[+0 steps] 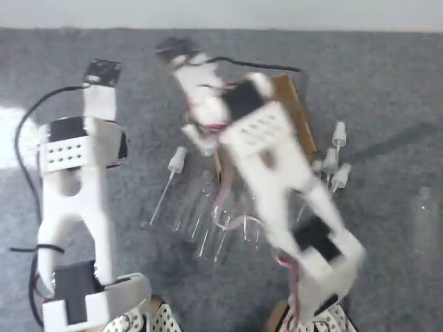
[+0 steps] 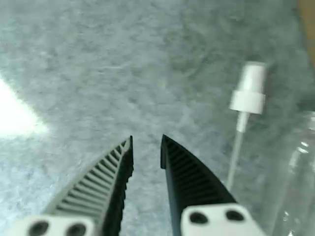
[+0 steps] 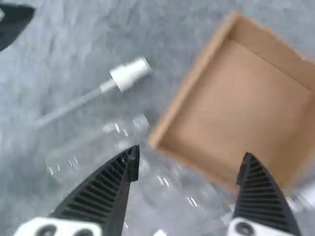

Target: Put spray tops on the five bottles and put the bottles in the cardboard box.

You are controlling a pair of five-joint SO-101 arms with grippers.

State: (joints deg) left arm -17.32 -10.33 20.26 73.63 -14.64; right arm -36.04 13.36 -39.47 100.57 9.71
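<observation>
My right gripper [image 3: 189, 162] is open wide above the near edge of the cardboard box [image 3: 241, 103], which looks empty, and several clear bottles [image 3: 123, 142] lying beside it. A white spray top [image 3: 129, 73] with a long tube lies loose just past those bottles. In the high view the right arm covers part of the box [image 1: 299, 114], and the bottles [image 1: 208, 214] lie in a row below the spray top [image 1: 176, 160]. My left gripper [image 2: 146, 142] hangs over bare carpet with a narrow gap between its fingers, holding nothing, with the spray top [image 2: 248, 93] off to one side.
Four more spray tops [image 1: 336, 159] lie right of the box. One clear bottle [image 1: 423, 214] lies alone at the far right. Grey carpet [image 1: 387, 69] covers the table, with a bright patch [image 1: 7, 131] at the left edge. Cables trail from both arms.
</observation>
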